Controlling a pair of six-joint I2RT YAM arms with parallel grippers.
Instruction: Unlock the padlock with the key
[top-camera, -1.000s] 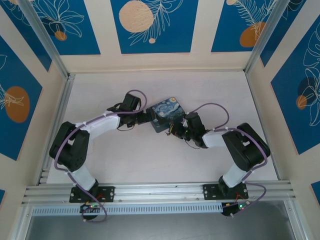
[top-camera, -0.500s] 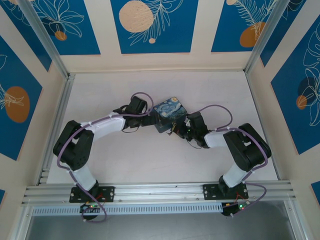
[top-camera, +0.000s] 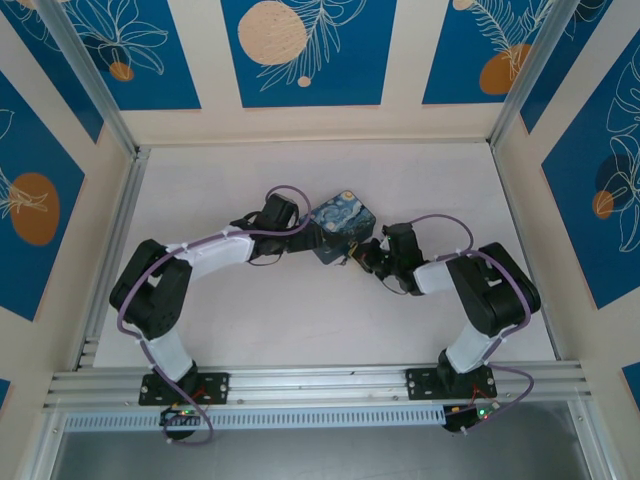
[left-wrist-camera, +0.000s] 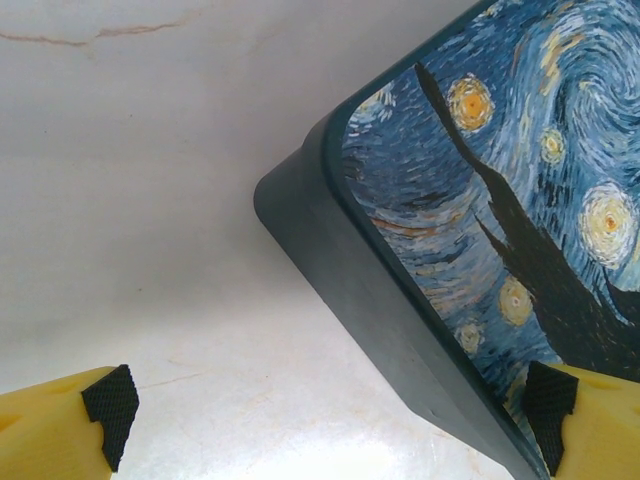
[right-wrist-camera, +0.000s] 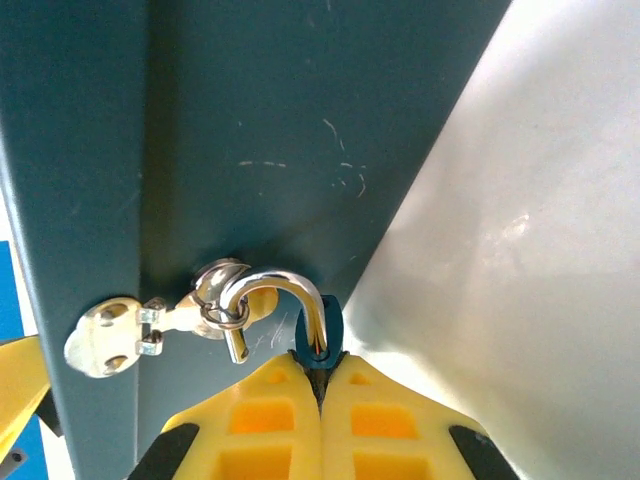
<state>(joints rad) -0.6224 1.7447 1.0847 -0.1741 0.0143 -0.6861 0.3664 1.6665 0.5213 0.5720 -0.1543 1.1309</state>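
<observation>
1. The right gripper (right-wrist-camera: 320, 365) was closed on the padlock (right-wrist-camera: 312, 305), with the lock's thin blue body pinched between the tips of its two yellow fingers (right-wrist-camera: 260, 400).
2. The padlock hung against the dark side wall of the box (right-wrist-camera: 300, 120), right at the box's lower edge where the wall met the pale table (right-wrist-camera: 520, 250).
3. Its silver shackle (right-wrist-camera: 270, 280) arched up from the body and passed through a small metal ring (right-wrist-camera: 222, 300) on the box's catch.
4. The shackle's shorter leg ended in the open just beside the left-hand finger. The fingers hid the rest of the body, so I could not tell more about the lock.
5. A flat silvery plate (right-wrist-camera: 100, 340) lay against the wall to the left of the ring, joined to it by a small hinge piece.
6. The left gripper (left-wrist-camera: 330, 405) was wide open and held nothing.
7. One black pad (left-wrist-camera: 110, 405) sat over bare table, and the other (left-wrist-camera: 550, 400) sat at the edge of the box's painted lid (left-wrist-camera: 480, 200), so a corner of the box lay between the jaws.
8. From above, the box (top-camera: 342, 222) sat mid-table with the left gripper (top-camera: 303, 236) at its left side and the right gripper (top-camera: 365, 258) at its near right side.
</observation>
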